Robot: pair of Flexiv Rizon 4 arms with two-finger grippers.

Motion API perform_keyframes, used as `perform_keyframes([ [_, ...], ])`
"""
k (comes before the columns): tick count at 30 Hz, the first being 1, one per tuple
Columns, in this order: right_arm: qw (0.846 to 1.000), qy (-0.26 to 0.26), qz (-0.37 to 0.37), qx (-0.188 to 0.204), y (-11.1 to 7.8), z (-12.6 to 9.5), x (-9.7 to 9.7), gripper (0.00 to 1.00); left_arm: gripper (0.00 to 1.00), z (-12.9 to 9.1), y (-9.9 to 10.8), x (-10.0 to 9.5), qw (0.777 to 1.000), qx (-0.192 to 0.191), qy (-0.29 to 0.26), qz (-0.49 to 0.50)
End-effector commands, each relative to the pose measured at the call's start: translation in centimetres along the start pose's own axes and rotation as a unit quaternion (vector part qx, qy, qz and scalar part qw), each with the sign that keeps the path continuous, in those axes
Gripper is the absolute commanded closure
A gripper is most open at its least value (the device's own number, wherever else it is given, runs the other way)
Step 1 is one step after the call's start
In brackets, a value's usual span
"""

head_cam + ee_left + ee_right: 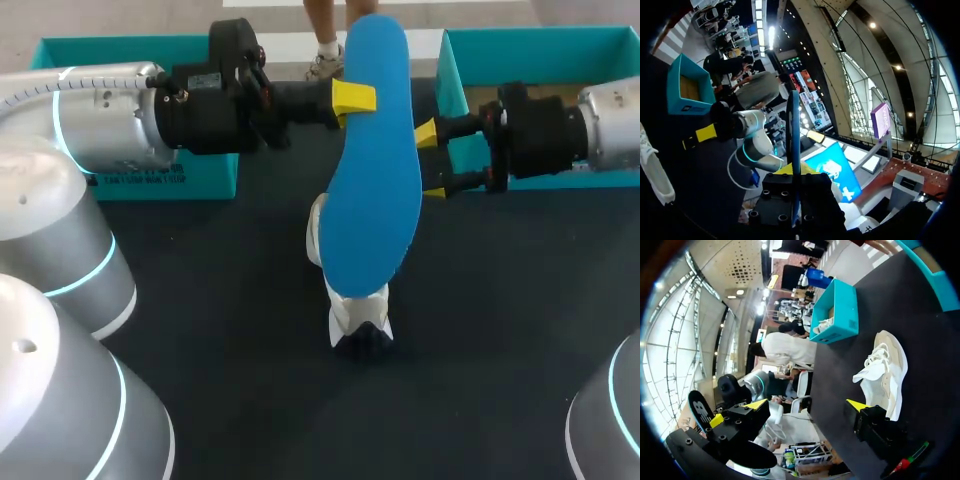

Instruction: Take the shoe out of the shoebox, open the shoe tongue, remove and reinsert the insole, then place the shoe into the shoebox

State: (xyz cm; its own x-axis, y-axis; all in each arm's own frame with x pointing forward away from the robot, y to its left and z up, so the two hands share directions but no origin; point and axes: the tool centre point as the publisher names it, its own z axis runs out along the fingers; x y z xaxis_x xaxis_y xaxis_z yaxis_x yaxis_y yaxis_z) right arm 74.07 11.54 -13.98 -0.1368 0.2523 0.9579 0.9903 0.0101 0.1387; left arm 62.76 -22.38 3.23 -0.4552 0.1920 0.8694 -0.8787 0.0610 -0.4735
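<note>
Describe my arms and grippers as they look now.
Both arms are smooth silver-grey cylinders with glowing cyan rings at the joints: left arm, right arm. Each ends in a black, blocky wrist and gripper body with visible bolts. The left gripper and right gripper have black fingers with bright yellow tips. A ribbed pale cable runs along the left arm.

Nothing sharp enough to read off.
- Head view: line of white print on front wall of left teal box (212, 178), just under left arm (100, 110); too small.
- Small pale sticker on black wrist block of left arm; blurred.
- Right wrist view: white logo mark on dark underside of insole (699, 409), near its end.
- Small dark label patch on side wall of same box; no characters resolved.
- Left wrist view: white mark on outer wall of right teal box (687, 95); unreadable.
</note>
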Motion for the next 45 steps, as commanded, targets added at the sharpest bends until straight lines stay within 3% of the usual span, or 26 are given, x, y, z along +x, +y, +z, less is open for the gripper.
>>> perform_keyframes([
  [1,1.0,-0.001,0.001,0.0,0.1,0.2,0.0,0.0,1.0,-0.7,1.2,-1.7,0.984,-0.113,-0.062,0.119],
  [3,1.0,-0.001,0.001,0.0,0.1,0.2,0.0,0.0,1.0,-1.1,1.8,-2.5,0.973,-0.142,-0.07,0.169],
  [5,1.0,-0.001,0.001,0.0,0.1,0.2,0.0,0.0,1.0,-1.5,2.3,-3.4,0.958,-0.144,-0.081,0.235],
  [9,1.0,-0.001,0.001,0.0,0.1,0.2,0.0,0.0,1.0,-2.2,2.7,-5.0,0.885,-0.167,-0.095,0.423],
  [10,1.0,-0.001,0.001,0.0,0.1,0.2,0.0,0.0,1.0,-2.4,2.6,-5.5,0.847,-0.177,-0.098,0.492],
  [12,1.0,-0.001,0.001,0.0,0.1,0.2,0.0,0.0,1.0,-2.6,2.6,-6.1,0.803,-0.16,-0.099,0.565],
  [13,1.0,-0.001,0.001,0.0,0.1,0.2,0.0,0.0,1.0,-2.7,2.7,-6.3,0.766,-0.163,-0.106,0.613],
  [15,1.0,-0.001,0.001,0.0,0.1,0.2,0.0,0.0,1.0,-2.9,2.9,-6.9,0.714,-0.157,-0.111,0.674],
  [16,1.0,-0.001,0.001,0.0,0.1,0.2,0.0,0.0,1.0,-3.1,2.9,-7.0,0.675,-0.137,-0.12,0.715],
  [17,1.0,-0.001,0.001,0.0,0.1,0.2,0.0,0.0,1.0,-3.2,2.9,-7.1,0.664,-0.127,-0.121,0.727],
  [20,1.0,-0.001,0.001,0.0,0.1,0.2,0.0,0.0,1.0,-4.2,3.1,-7.5,0.576,-0.077,-0.126,0.804],
  [21,1.0,-0.001,0.001,0.0,0.1,0.2,0.0,0.0,1.0,-4.3,3.0,-7.4,0.565,-0.066,-0.124,0.813],
  [25,1.0,-0.001,0.001,0.0,0.1,0.2,0.0,0.0,1.0,-5.2,2.0,-7.3,0.551,-0.035,-0.163,0.818],
  [27,1.0,-0.001,0.001,0.0,0.1,0.2,0.0,0.0,1.0,-5.5,1.1,-7.2,0.565,-0.01,-0.189,0.803],
  [45,1.0,-0.001,0.001,0.0,0.1,0.2,0.0,0.0,1.0,-5.5,1.1,-7.2,0.565,-0.01,-0.189,0.803],
])
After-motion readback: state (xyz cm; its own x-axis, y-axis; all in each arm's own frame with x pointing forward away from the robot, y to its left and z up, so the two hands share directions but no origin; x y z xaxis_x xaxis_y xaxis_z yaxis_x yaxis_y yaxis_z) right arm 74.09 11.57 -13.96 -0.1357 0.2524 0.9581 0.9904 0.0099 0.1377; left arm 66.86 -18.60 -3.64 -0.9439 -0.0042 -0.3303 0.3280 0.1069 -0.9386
